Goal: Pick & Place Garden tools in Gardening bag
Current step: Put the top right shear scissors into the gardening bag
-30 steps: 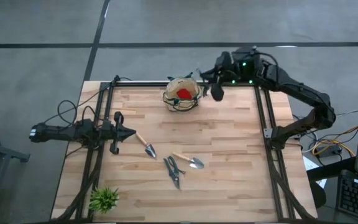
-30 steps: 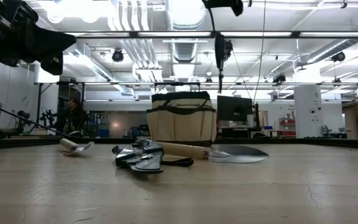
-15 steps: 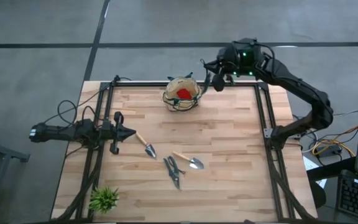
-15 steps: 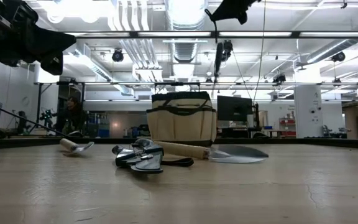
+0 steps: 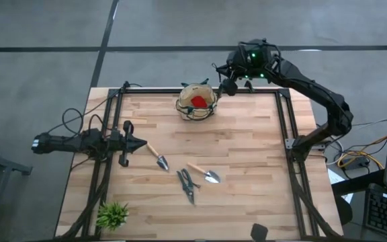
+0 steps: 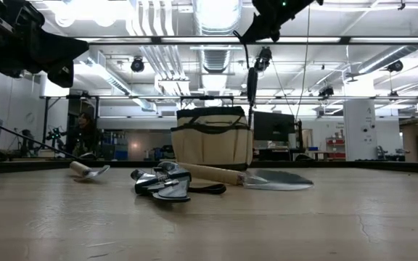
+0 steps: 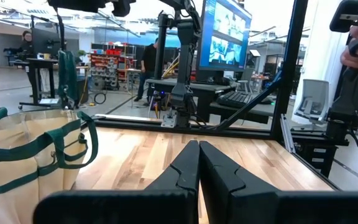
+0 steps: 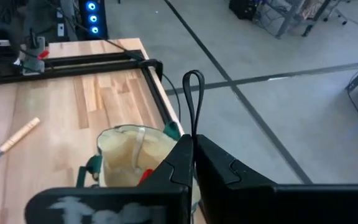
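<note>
So the right gripper (image 5: 228,85) is up in the air by the far edge of the table (image 5: 247,154), just beside the bag (image 5: 197,101). Its fingers (image 8: 222,171) are pinched together on a thin dark pair of shears (image 8: 194,102); you can see the looped handle sticking out past the fingertips in the right wrist view, and in the low view the shears (image 6: 252,72) hang down above the bag (image 6: 212,138).

The bag sits near the far edge, roughly mid-table, with something red (image 5: 198,101) inside it.

Still out on the wood: one trowel (image 5: 157,156) just ahead of the left gripper (image 5: 140,142), a second trowel (image 5: 204,173) toward the middle, and the other pair of shears (image 5: 187,184) lying right beside that one, between the two trowels. From table level the shears (image 6: 162,183) and the wooden-handled trowel (image 6: 249,177) look like they overlap.

The left gripper is parked well above the left side of the table, fingers (image 7: 185,168) closed together with nothing in them. A little green plant (image 5: 112,215) sits in the near left corner, well apart from everything.
</note>
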Controlling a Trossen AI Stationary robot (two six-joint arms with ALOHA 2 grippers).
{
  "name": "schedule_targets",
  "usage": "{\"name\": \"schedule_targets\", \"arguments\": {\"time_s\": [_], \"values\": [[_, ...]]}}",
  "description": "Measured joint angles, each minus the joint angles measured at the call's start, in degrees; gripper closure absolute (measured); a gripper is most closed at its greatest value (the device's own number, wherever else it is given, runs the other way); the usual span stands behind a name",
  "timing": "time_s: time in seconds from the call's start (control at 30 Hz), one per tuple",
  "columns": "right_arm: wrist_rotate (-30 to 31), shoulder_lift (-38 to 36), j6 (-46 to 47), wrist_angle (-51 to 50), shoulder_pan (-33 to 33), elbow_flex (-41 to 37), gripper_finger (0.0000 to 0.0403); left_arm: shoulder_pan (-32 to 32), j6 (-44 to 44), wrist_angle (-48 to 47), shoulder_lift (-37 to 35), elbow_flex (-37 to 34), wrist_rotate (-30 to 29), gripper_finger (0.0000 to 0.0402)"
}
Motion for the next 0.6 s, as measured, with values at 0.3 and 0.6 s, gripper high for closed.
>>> {"name": "schedule_targets", "arguments": {"time_s": [0.3,0.6], "values": [[-1.27,0.90,0.56,5.19,-0.61,0.00,0.0395,0.00,0.00,0.00,0.00,0.00,0.00,0.0389],[-1.36,1.01,1.15,6.71,-1.16,-0.02,0.0395,0.00,0.00,0.00,0.00,0.00,0.00,0.0389]]}}
